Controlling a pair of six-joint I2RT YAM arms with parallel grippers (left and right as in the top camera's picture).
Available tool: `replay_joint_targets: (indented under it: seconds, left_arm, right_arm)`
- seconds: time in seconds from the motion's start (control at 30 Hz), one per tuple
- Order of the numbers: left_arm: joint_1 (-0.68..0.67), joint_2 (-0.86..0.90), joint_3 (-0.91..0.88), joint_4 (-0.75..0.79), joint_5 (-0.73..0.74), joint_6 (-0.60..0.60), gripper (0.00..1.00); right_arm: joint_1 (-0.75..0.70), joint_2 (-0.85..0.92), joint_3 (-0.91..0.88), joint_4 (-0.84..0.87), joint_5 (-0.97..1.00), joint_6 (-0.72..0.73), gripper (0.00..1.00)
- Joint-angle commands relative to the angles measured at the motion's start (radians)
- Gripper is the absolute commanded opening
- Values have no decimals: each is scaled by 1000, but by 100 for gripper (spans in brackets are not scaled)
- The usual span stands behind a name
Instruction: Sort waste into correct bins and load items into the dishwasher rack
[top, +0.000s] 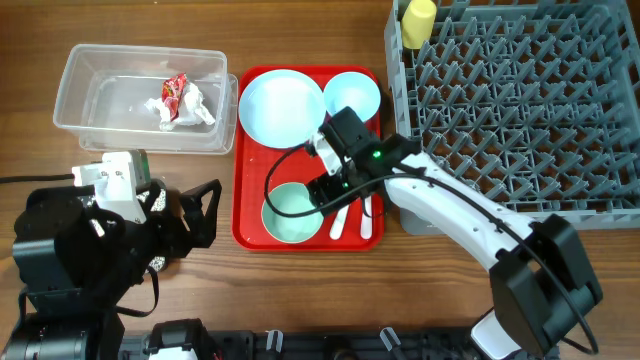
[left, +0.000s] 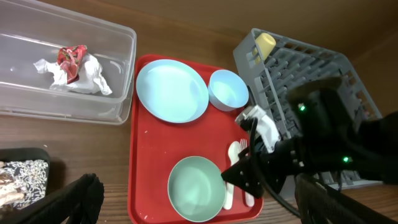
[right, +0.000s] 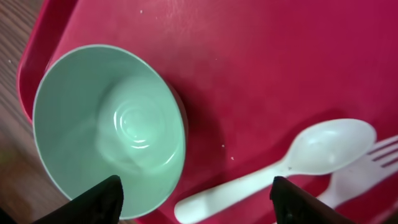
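The waste side looks dealt with: the red wrapper (top: 175, 92) and the white napkin (top: 197, 110) lie together in the clear tub (top: 90, 100). The black tray (left: 25, 177) at the near left holds pale speckled bits, probably the food scraps, though it sits half out of view. The yellow cup (top: 418, 22) stands in the far-left corner of the dishwasher rack (top: 520, 100), so I judge the step in hand to be loading the dishes. The right gripper (right: 196, 202) hangs low over the near end of the red serving tray (right: 280, 56), fingers spread wide and holding nothing. The pale green bowl (right: 106, 124) is by one fingertip and the white spoon (right: 280, 165) runs under the gap, with the fork (right: 367, 165) just beside the spoon. The pale blue plate (top: 280, 105) and pale blue bowl (top: 352, 95) wait at the tray's far end. The left gripper (top: 205, 213) is parked over the bench (top: 300, 30) near the black tray, spread and empty. The next move calls for settling on one target, then dropping squarely over the bowl's rim or the spoon's handle without nudging its neighbour. After closing, the piece has to be carried to the right, over to the rack.
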Motion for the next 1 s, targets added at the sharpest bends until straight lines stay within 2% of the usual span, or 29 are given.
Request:
replay_joint_targets:
  seconds: [0.0,0.33,0.53,0.6,0.67,0.8,0.97]
  left_arm:
    - [6,-3,12,0,10,-6,100]
    - [6,-3,12,0,28,-6,100]
    - [6,-3,12,0,36,-6,100]
    - [6,-3,12,0,36,-6,100]
    - [6,-3,12,0,36,-6,100]
    - [6,-3,12,0,36,-6,100]
    - [6,-3,12,0,36,-6,100]
  right_arm:
    - [4,-10,-43,44,-48,7,77]
    - [81,58,-63,126,39,19,70]
    - [82,113,-63,146,67,37,61]
    - [82,127,-63,157,68,37,55]
    - [82,132,-63,163,68,38,44]
    - [82,131,-48,177,68,72,4]
    - [82,113,48,122,129,143,4]
